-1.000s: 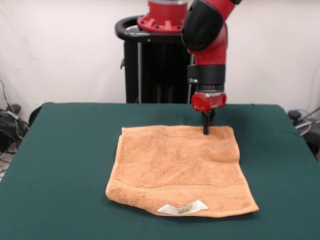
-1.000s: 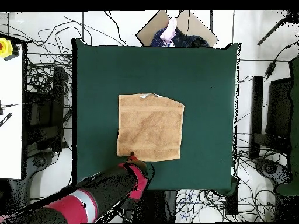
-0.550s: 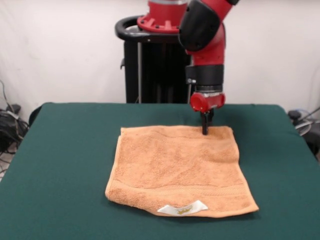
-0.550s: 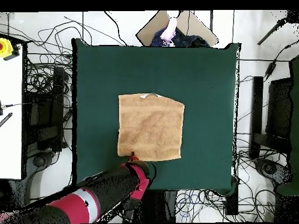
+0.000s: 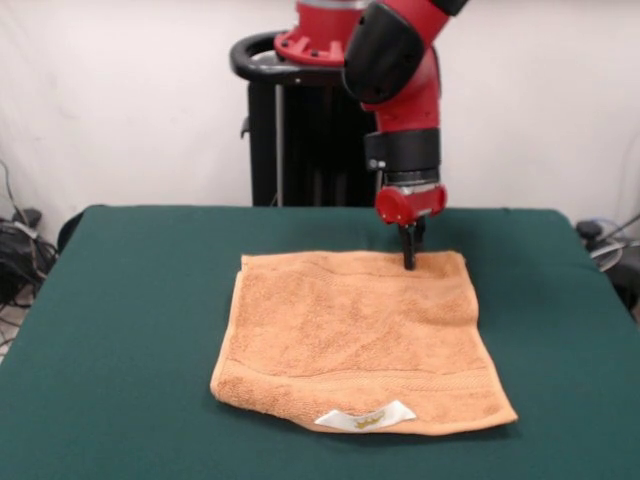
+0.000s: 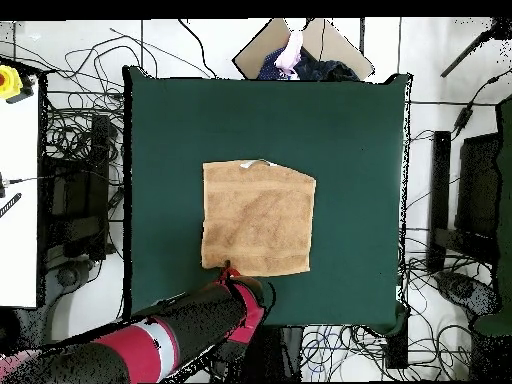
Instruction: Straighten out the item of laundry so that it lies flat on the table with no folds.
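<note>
The orange-tan towel (image 5: 355, 335) (image 6: 258, 220) lies spread out on the dark green table (image 5: 120, 320) (image 6: 350, 130), roughly square and nearly flat. Its white label (image 5: 365, 417) (image 6: 260, 162) sits on the front edge, just past a woven band (image 5: 350, 378). My gripper (image 5: 409, 262) (image 6: 226, 268) hangs from the red arm, shut, with its black tips down on the towel's far edge near the right far corner. The cloth there is not lifted.
The black pedestal (image 5: 300, 130) stands behind the table's far edge. Cables (image 6: 75, 200) lie on the floor round the table. A cardboard box (image 6: 300, 45) with cloth sits beyond one end, and a white surface (image 6: 15, 180) stands to the side.
The arm's upper links have swung a little to the left in the front view, and the gripper's tips have stayed in place on the towel's far edge. The towel has not moved.
</note>
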